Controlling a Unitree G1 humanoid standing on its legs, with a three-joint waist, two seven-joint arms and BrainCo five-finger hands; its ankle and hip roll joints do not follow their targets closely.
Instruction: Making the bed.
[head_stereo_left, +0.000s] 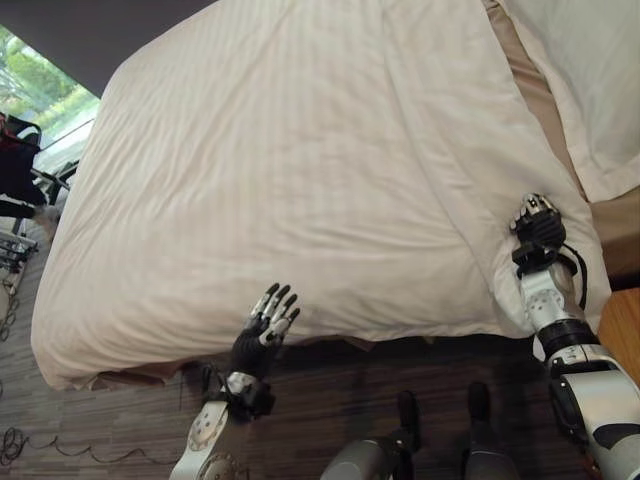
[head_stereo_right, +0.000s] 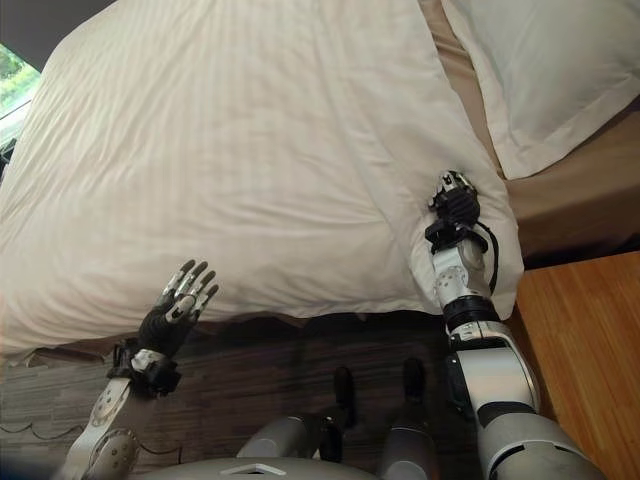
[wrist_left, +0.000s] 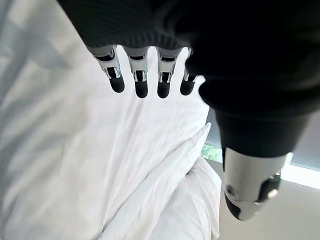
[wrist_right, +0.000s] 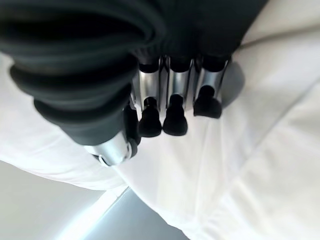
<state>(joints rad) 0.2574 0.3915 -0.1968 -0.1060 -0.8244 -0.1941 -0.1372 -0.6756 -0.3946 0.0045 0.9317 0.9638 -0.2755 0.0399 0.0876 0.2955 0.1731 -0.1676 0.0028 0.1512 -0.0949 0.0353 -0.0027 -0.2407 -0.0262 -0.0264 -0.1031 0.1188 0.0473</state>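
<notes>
A white striped duvet (head_stereo_left: 290, 170) covers most of the bed, and its near edge hangs over the side. My right hand (head_stereo_left: 537, 232) rests on the duvet's near right corner, fingers curled into a fold of the cloth; in the right wrist view the dark fingertips (wrist_right: 170, 117) press into the white fabric. My left hand (head_stereo_left: 262, 335) is held up just off the duvet's near edge, fingers straight and spread, holding nothing. In the left wrist view those fingers (wrist_left: 141, 75) point out over the duvet (wrist_left: 75, 150).
A white pillow (head_stereo_right: 540, 80) lies at the head of the bed, on the right, on a tan sheet (head_stereo_right: 575, 205). A wood surface (head_stereo_right: 580, 330) lies right of my right arm. Dark carpet (head_stereo_left: 340, 385) runs along the bedside. A window (head_stereo_left: 40, 90) and dark furniture (head_stereo_left: 15, 170) are at the far left.
</notes>
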